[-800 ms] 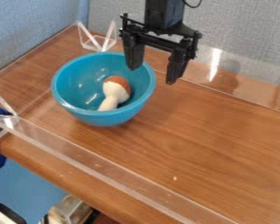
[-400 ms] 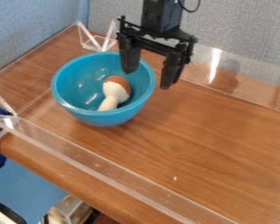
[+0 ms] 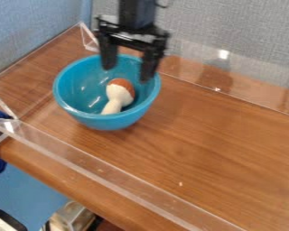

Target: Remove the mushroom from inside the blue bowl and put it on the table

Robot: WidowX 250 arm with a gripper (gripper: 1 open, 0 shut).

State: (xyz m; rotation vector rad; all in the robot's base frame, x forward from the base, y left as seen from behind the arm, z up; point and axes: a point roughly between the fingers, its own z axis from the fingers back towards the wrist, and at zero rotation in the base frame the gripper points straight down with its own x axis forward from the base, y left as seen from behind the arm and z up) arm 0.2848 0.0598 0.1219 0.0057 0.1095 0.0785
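Leftward the pincer (image 3: 130,61) had slid since the earlier frames, from beside the bowl's right rim to a spot over the bowl itself. Brown wood-grain covered the counter (image 3: 195,135), which was fenced by low clear acrylic walls (image 3: 98,171); a blue-grey backdrop (image 3: 32,27) rose at the far left. On the counter's left part sat the blue bowl (image 3: 80,95), round and glossy. Above its far rim the black arm came straight down, the pincer pointing at the counter with its two dark fingers (image 3: 108,52) spread wide apart and nothing between them. Inside the bowl lay the mushroom (image 3: 116,94), tipped on its side, its cream stem toward the near side and its orange-brown cap toward the far right wall of the bowl. It lay just below and nearer than the fingertips, apart from them.
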